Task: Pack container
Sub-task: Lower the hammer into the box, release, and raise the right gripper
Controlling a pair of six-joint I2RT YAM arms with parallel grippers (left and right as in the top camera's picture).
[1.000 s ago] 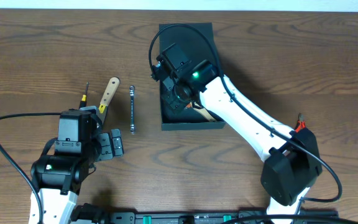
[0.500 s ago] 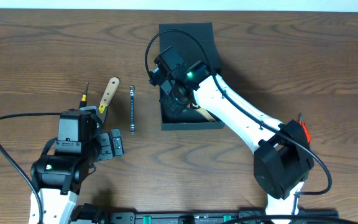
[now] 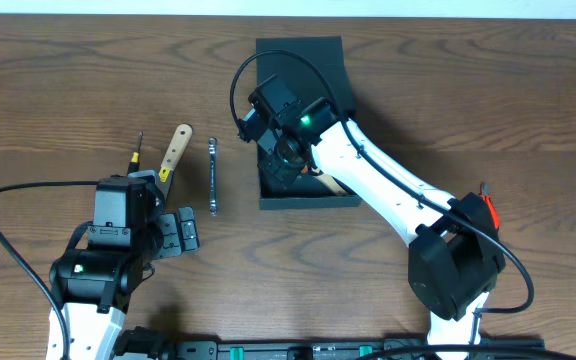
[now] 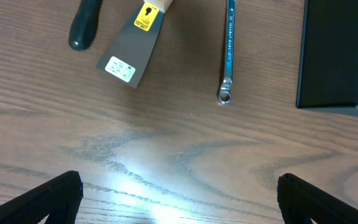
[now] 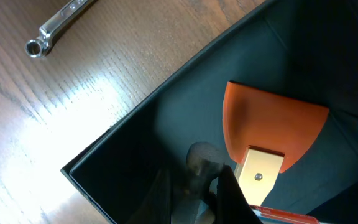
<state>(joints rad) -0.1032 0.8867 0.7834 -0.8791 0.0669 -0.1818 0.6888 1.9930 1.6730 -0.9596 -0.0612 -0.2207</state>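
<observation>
The container (image 3: 340, 201) is a dark square box at the table's middle back, its flap lid (image 3: 300, 58) open to the far side. My right gripper (image 3: 282, 166) reaches down into its left part. In the right wrist view the right gripper (image 5: 197, 196) is shut on a dark grey round-ended tool handle (image 5: 202, 157), low inside the container (image 5: 135, 146). Beside it lies an orange-bladed scraper (image 5: 271, 124) with a wooden handle. My left gripper (image 3: 183, 236) is open and empty over bare table at the front left; it also shows in the left wrist view (image 4: 179, 202).
Left of the container lie a silver wrench (image 3: 213, 177), a wooden-handled putty knife (image 3: 175, 152) and a black-handled screwdriver (image 3: 137, 152). The left wrist view shows the wrench (image 4: 229, 50), the putty knife blade (image 4: 129, 56), a black handle (image 4: 82, 28) and the container's corner (image 4: 328, 56).
My right arm has shifted slightly left and its elbow has swung in; the gripper stays inside the container. The left arm and the tools on the table have not moved.
</observation>
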